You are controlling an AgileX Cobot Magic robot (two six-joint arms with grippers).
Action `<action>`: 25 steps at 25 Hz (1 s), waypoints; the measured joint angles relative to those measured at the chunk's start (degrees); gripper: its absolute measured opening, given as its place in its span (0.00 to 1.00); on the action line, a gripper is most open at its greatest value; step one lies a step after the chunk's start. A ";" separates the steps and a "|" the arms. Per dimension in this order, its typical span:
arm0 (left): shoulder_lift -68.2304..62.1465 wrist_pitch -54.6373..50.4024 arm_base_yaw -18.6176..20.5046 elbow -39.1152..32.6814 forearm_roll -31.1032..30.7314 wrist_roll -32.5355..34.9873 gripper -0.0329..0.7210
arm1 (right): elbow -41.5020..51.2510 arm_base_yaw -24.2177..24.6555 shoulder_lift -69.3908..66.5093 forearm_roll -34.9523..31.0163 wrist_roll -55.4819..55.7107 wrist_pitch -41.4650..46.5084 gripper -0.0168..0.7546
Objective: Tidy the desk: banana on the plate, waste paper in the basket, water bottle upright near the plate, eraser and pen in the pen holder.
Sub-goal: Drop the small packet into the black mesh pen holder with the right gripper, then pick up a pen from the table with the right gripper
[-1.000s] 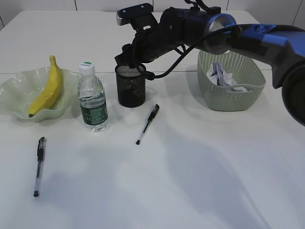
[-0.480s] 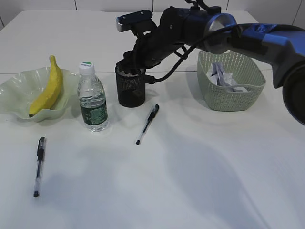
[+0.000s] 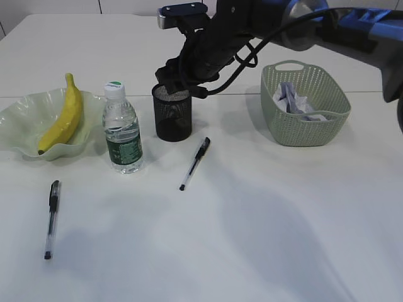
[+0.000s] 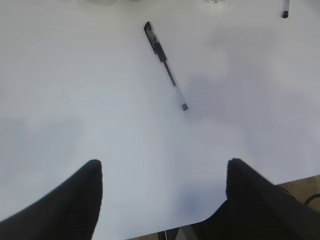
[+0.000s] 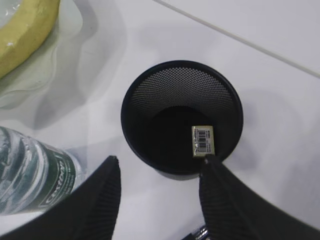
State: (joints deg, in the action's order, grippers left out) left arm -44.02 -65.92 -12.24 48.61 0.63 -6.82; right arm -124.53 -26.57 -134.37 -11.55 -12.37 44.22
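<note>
My right gripper (image 3: 178, 80) (image 5: 160, 161) hangs open just above the black mesh pen holder (image 3: 172, 116) (image 5: 150, 85), holding nothing. The pale-yellow eraser (image 5: 202, 141) with its barcode sticker lies at the bottom of the holder. The banana (image 3: 65, 119) rests on the green plate (image 3: 16, 116). Right of the plate, the water bottle (image 3: 122, 132) stands upright. One pen (image 3: 194, 163) lies in front of the holder, another pen (image 3: 51, 217) (image 4: 165, 65) at the front left. Waste paper (image 3: 291, 97) sits in the basket (image 3: 305, 129). My left gripper (image 4: 163, 162) is open over the bare desk near its front edge.
In the right wrist view the bottle (image 5: 30, 170) is close to my left finger, with the banana (image 5: 25, 30) and plate (image 5: 65, 60) beyond. The right arm spans from the basket side across to the holder. The desk's front edge (image 4: 165, 227) lies under the left gripper.
The right arm has shifted a little over the pen holder, its fingers still about as high above the rim. Its jaws stay equally wide. The pens, bottle and banana have not moved.
</note>
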 joint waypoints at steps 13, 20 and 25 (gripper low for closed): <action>0.00 -0.11 0.00 0.00 0.00 0.00 0.77 | 0.00 0.00 8.90 0.23 4.38 20.81 0.51; 0.00 -0.11 0.00 0.00 0.00 0.00 0.77 | 0.12 0.00 13.96 0.12 4.63 26.61 0.51; 0.00 -0.22 0.00 0.00 0.22 0.00 0.77 | 4.60 0.00 18.61 -0.95 4.99 26.95 0.51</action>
State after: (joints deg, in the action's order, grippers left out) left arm -44.02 -66.14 -12.24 48.61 0.85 -6.82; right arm -119.92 -26.57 -115.76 -12.50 -7.38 71.18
